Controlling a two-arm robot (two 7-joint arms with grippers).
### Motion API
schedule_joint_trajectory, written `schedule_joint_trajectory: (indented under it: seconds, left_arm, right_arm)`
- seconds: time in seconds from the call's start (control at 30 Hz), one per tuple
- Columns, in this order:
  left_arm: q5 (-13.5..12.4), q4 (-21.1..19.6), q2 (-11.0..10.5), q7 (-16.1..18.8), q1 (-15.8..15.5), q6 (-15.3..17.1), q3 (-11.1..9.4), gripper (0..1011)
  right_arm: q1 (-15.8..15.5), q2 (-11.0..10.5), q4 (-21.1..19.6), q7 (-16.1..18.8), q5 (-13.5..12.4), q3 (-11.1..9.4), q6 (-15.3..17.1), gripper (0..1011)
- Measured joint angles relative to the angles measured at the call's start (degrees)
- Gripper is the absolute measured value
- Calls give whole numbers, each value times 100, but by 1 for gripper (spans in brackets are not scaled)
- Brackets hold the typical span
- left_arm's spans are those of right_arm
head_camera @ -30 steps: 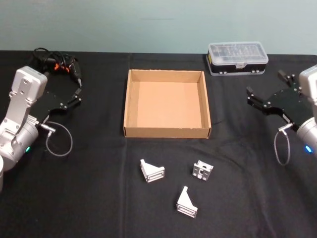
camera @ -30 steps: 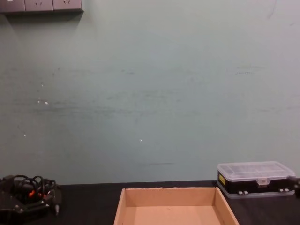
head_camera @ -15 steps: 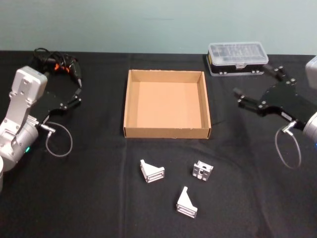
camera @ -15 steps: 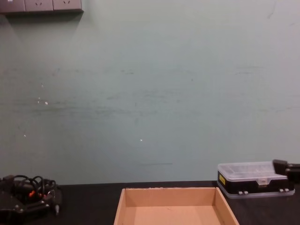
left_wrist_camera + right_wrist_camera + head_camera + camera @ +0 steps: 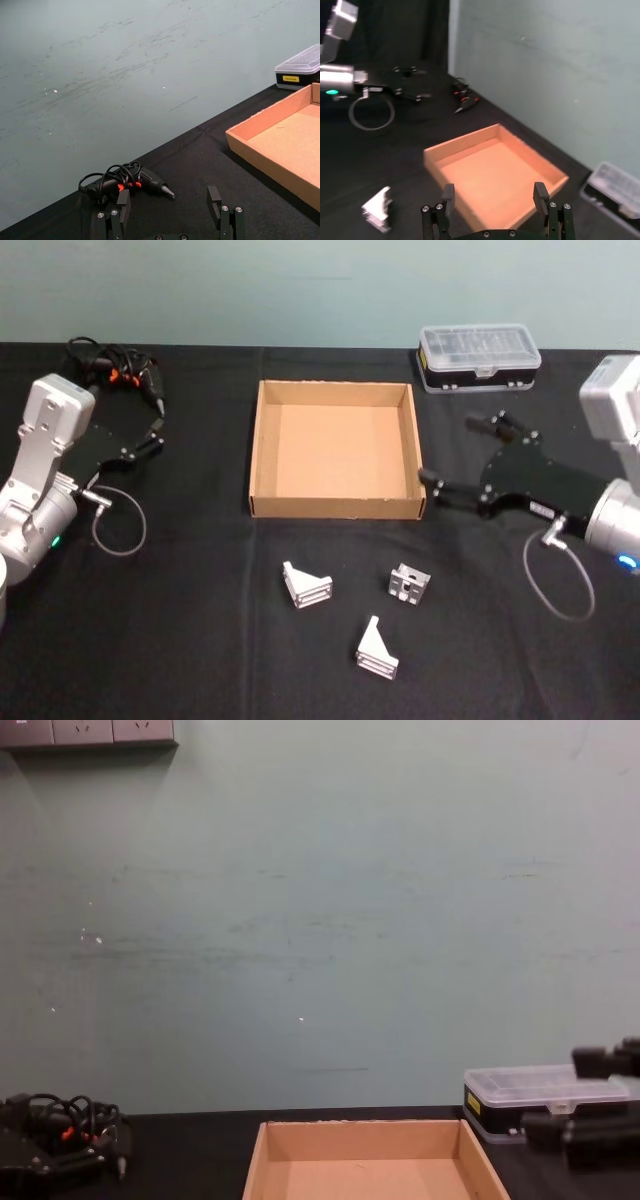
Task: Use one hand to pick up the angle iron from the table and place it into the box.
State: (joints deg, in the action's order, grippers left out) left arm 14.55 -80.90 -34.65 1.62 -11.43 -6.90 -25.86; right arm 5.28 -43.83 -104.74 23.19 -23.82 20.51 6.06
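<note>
The right gripper (image 5: 450,451) hovered wide open and empty at centre right, just beside the bare box (image 5: 335,506). Three pieces lay on the table (image 5: 150,640) at lower centre, below and left of that gripper: the right angle iron (image 5: 409,583) nearest, the left angle iron (image 5: 307,584) and the lowest angle iron (image 5: 376,648) farther. The left gripper (image 5: 152,435), also open and empty, sat parked at far left, well apart; the pieces showed too small to judge their long axes.
</note>
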Motion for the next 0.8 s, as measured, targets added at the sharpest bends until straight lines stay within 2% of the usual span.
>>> schedule_joint_trajectory:
  seconds: [0.37,0.7,0.8]
  left_arm:
    - [0,0,0,0,0,0,0,1000]
    - [0,0,0,0,0,0,0,1000]
    - [0,0,0,0,0,0,0,1000]
  right_arm:
    - [21,-46,-46,619,-37,201,498,1000]
    - [4,-150,-112,781,132,506,1085,1000]
    - [22,-158,-110,813,169,569,1151,1000]
